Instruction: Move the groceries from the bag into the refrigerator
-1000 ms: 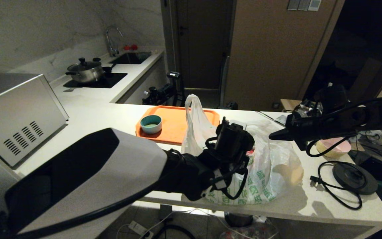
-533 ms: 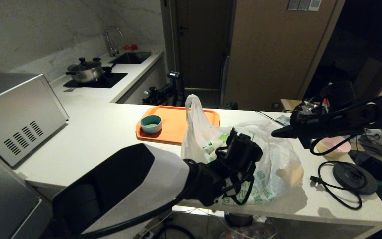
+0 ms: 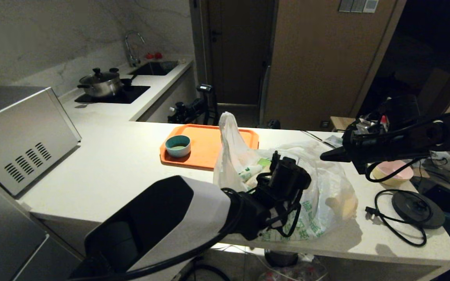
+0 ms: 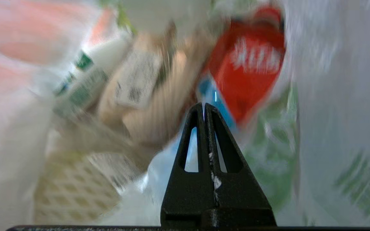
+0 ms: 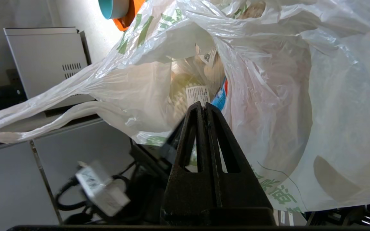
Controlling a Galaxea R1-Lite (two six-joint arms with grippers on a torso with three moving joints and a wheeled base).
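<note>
The white plastic bag lies wide across the counter beside the orange tray, its mouth facing the left gripper and right gripper, both pressed together, holding nothing.

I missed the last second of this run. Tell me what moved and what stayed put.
The left arm moved down and rightward across the head view, carrying its shut tool deeper into the bag, uncovering the white bottle inside. It took hold of nothing. The right tool, shut, held beside the bag's far side. The bag, orange tray and teal bowl stayed put.
</note>
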